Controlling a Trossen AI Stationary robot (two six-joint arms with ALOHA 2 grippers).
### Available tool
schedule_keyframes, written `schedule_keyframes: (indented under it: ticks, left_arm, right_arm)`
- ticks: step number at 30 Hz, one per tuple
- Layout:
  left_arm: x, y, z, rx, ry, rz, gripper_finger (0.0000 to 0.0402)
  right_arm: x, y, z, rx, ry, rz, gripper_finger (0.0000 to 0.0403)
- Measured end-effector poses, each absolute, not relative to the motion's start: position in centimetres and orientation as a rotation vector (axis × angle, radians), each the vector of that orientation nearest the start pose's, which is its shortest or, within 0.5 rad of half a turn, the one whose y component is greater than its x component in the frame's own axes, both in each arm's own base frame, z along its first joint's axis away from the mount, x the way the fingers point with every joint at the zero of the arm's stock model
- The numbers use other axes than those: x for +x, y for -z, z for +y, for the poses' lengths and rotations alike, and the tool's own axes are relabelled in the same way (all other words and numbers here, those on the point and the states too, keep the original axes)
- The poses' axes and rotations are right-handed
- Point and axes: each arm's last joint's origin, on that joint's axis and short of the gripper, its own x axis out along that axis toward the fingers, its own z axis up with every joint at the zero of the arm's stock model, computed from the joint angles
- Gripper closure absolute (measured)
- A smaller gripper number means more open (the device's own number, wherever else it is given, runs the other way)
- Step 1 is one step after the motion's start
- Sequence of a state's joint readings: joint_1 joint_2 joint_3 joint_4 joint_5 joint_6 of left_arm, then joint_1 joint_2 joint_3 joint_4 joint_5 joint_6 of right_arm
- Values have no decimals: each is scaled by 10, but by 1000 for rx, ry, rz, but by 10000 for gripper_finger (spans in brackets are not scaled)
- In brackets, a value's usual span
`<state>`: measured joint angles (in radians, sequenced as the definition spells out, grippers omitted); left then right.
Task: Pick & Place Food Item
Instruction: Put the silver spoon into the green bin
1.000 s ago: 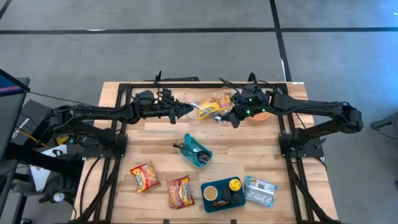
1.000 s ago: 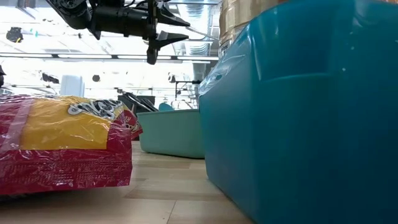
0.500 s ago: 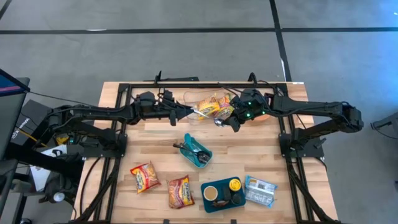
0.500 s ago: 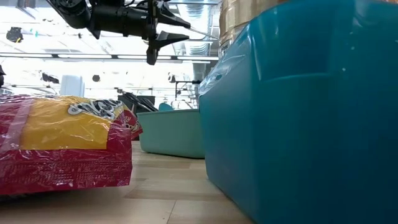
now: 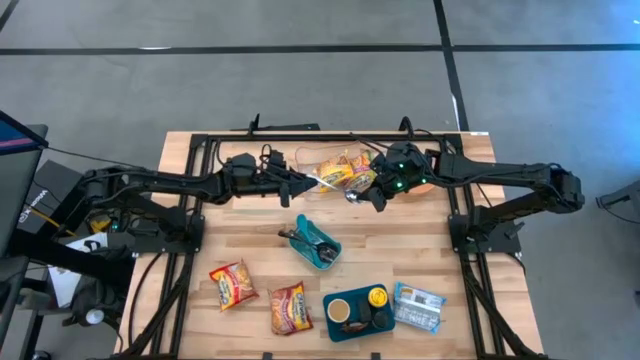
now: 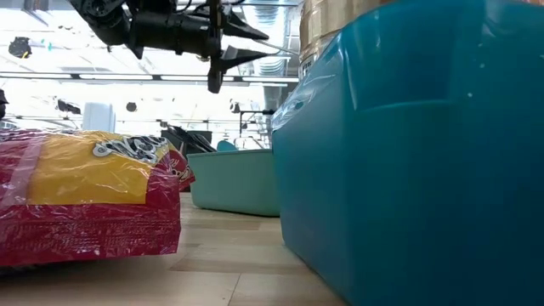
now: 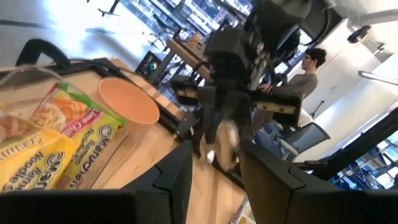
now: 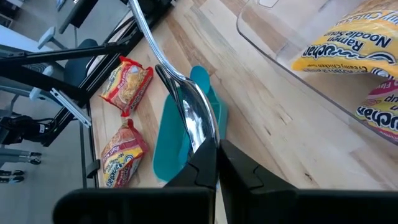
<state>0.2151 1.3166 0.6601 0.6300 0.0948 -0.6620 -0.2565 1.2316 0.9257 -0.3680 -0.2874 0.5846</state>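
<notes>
At the desk's far edge the right gripper [image 8: 214, 146] pinches a spoon [image 8: 186, 109] beside the ramen packets [image 5: 340, 172] (in a clear container) — left gripper [image 7: 214, 165] spread open — taking over the spoon by its handle seemingly comes next.

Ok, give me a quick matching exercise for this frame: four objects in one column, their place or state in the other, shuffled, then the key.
Objects:
1. spoon
2. yellow noodle packets
3. orange bowl
4. teal tray

Places or states:
A. mid-table, holding utensils
B. lying in the clear container
C. gripped by the right gripper
D. empty, by the right arm at the far edge

Pairs: 1-C, 2-B, 3-D, 4-A
</notes>
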Motion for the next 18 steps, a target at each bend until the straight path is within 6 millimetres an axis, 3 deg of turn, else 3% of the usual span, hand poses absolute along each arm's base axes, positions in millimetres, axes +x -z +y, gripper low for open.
schedule_keyframes:
  ticks: [18]
  left_arm:
    - [277,-251,59,-667,-141,-9,276]
  right_arm:
    - [249,-273,-57,753,176,686,403]
